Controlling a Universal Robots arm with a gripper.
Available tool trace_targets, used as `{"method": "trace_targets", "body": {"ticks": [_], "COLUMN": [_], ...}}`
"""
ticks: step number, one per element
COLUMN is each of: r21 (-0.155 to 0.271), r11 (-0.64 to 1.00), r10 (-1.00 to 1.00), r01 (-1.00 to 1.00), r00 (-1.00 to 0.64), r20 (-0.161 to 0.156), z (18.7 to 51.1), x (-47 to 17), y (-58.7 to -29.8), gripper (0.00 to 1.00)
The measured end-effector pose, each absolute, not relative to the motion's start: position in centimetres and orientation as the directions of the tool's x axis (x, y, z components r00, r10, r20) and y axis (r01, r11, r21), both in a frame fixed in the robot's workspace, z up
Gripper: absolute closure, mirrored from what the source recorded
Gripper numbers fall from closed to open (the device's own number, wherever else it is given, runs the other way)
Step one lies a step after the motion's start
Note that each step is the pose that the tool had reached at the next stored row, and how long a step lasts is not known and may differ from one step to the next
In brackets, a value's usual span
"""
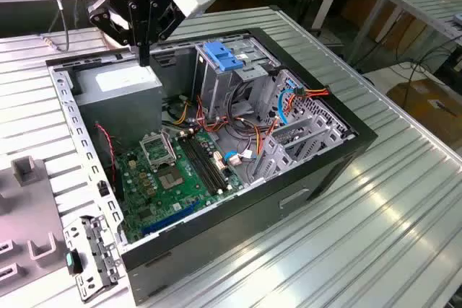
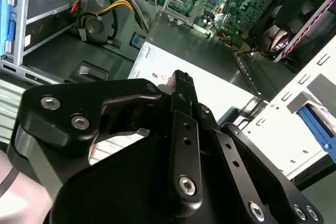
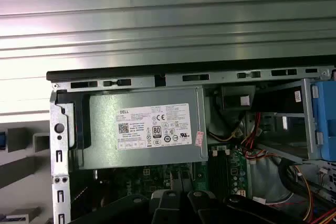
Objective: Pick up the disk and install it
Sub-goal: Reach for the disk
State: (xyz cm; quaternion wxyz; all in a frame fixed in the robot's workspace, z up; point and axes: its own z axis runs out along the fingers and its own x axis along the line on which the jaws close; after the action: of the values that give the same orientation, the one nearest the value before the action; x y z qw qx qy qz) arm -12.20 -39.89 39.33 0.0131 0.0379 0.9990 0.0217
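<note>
Two steps are named by the task, picking up and installing, and neither is judged to be done as things lie. The gripper (image 1: 144,59) is held just above the power-supply box (image 1: 119,88), at the far corner of the open computer case (image 1: 346,124) on the exterior view's left. In the second wrist view its fingers (image 2: 181,108) are seen pressed together with nothing pinched between them, the tip poised over the box's white sticker (image 2: 220,90). Where the disk lies cannot be told, and it is not carried by the arm. The metal drive cage (image 1: 234,84), topped by a blue plastic handle (image 1: 222,55), stands beside the box toward the case's middle. Its bay (image 3: 283,124) looks empty in the first wrist view, so the installing is taken to be left. The green motherboard (image 1: 173,171) is exposed on the case floor. Grey holders (image 1: 22,169) are set on the ribbed metal table (image 1: 375,236) near its edge on the exterior view's left, and what they carry cannot be made out.
</note>
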Motion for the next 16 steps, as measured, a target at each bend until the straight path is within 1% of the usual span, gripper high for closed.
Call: {"method": "trace_targets", "body": {"ticks": [16], "r21": [0.044], "r11": [0.996], "r10": [0.076], "r01": [0.075], "r00": [-0.997], "r20": [-0.024], "z": [39.33], "x": [-13.12], "y": [-39.89], "gripper": [0.89]}}
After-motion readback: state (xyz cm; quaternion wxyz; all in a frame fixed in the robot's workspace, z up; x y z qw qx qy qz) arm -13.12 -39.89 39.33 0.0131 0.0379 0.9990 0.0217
